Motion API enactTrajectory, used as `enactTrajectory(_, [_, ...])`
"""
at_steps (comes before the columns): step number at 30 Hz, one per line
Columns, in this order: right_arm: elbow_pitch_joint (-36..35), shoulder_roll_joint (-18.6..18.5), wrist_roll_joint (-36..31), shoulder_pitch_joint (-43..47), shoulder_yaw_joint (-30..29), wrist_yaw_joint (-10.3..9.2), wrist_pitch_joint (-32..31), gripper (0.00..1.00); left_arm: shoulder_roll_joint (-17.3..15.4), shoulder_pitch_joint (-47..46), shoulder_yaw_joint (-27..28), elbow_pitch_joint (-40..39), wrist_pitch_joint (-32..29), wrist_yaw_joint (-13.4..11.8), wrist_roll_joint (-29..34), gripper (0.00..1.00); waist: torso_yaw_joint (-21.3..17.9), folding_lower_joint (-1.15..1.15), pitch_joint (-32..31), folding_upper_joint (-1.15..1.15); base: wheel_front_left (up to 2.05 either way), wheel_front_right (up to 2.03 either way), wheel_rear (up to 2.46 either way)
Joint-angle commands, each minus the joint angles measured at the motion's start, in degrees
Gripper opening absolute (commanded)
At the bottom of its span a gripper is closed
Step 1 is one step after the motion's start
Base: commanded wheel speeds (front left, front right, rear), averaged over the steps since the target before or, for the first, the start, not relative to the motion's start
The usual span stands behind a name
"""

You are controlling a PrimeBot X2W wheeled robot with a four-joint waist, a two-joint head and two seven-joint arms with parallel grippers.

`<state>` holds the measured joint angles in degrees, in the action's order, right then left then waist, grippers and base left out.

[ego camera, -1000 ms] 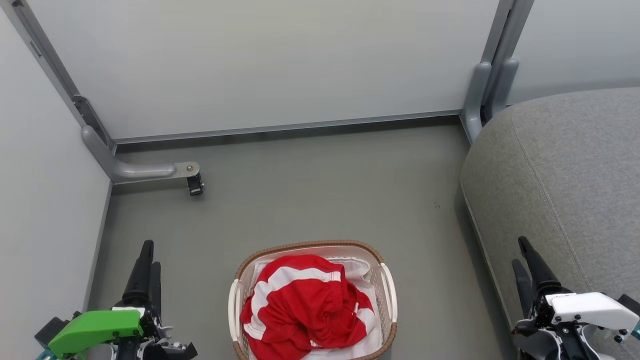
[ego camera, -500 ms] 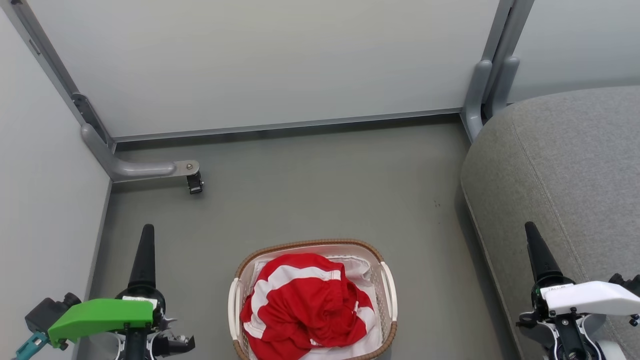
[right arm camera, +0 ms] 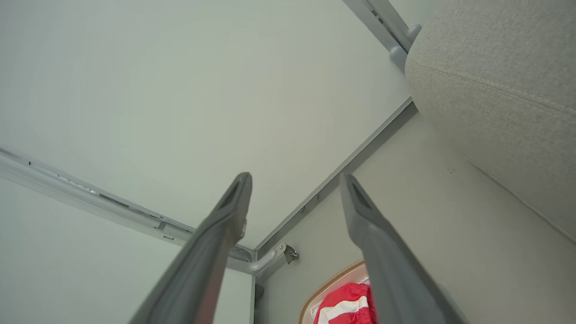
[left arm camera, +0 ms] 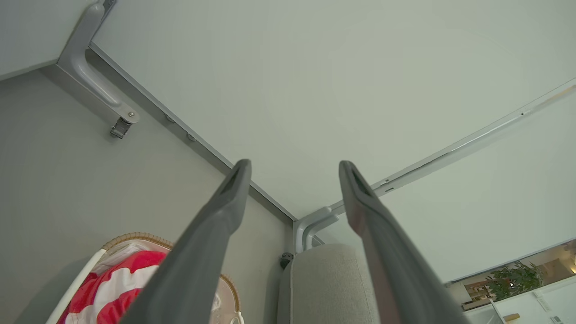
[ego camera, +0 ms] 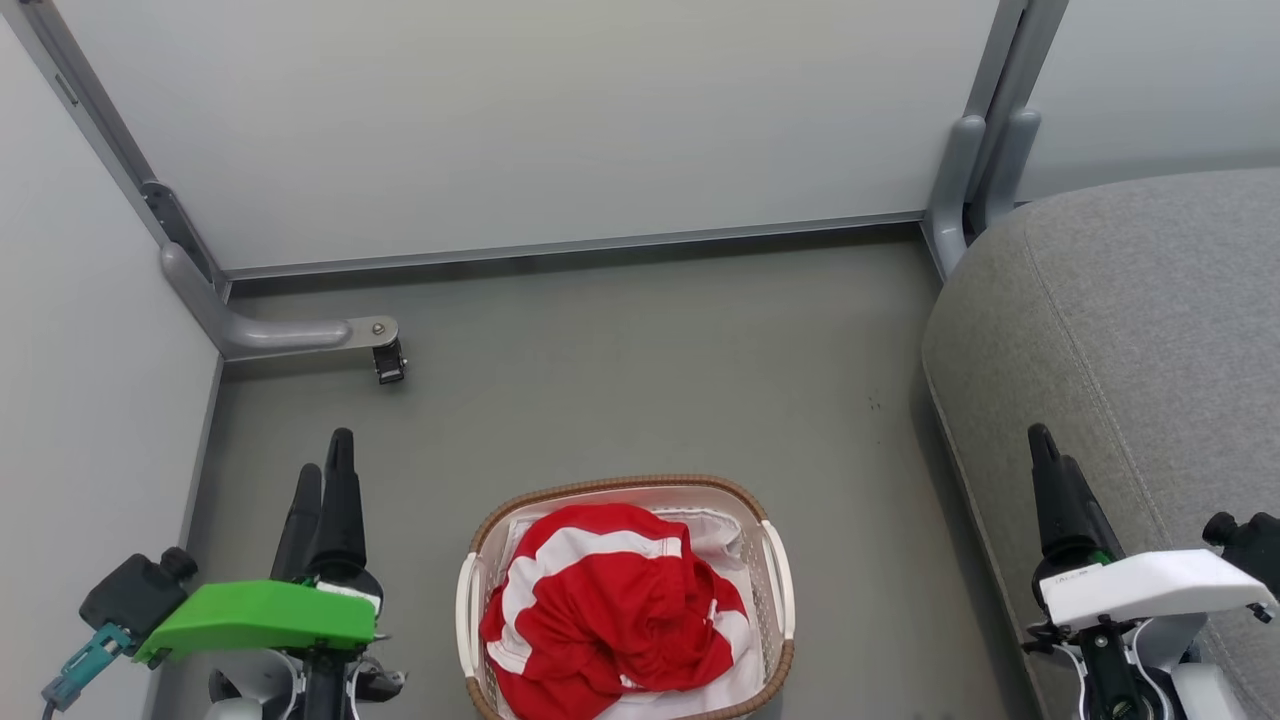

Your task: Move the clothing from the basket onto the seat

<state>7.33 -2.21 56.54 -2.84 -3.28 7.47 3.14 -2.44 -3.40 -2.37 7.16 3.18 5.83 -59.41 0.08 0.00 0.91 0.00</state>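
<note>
While the pale wall [ego camera: 560, 130] fills the top of the head view, the grey floor [ego camera: 650, 370] spreads across the middle. The seat [ego camera: 1130, 330] takes the right side. The basket [ego camera: 620, 488] stands on the floor at bottom centre, apart from the seat, with the clothing [ego camera: 600, 610] heaped inside it. The left gripper [ego camera: 327, 455] at lower left and the right gripper [ego camera: 1052, 448] at lower right flank the basket, touching nothing. Both wrist views show their fingers spread wide, holding nothing. A small caster [ego camera: 389, 364] sits at middle left.
</note>
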Motion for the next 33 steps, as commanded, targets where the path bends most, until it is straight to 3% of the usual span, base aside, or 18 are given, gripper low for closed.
enactTrajectory(1, [-1.13, -0.39, -2.43, 0.16, 0.26, 0.01, 0.66, 1.00, -0.32, -0.05, -0.62, -1.07, 0.63, -0.27, 2.67, 1.00, 0.01, 0.00, 0.02, 0.00, 0.00, 0.00, 0.00])
enactTrajectory(11, [-0.88, -0.46, -10.32, 0.50, 1.43, 0.02, 2.52, 1.00, -0.37, 1.08, -2.83, 0.27, 2.49, -0.52, 13.22, 1.00, 0.03, 0.00, 0.11, 0.00, 0.00, 0.00, 0.00])
enactTrajectory(33, [1.14, -0.60, -26.07, 0.93, 2.85, 0.02, 6.05, 1.00, -0.47, 1.38, -4.51, 5.01, 5.99, -1.12, 27.52, 1.00, 0.40, 0.00, 0.12, 0.00, 0.00, 0.00, 0.00])
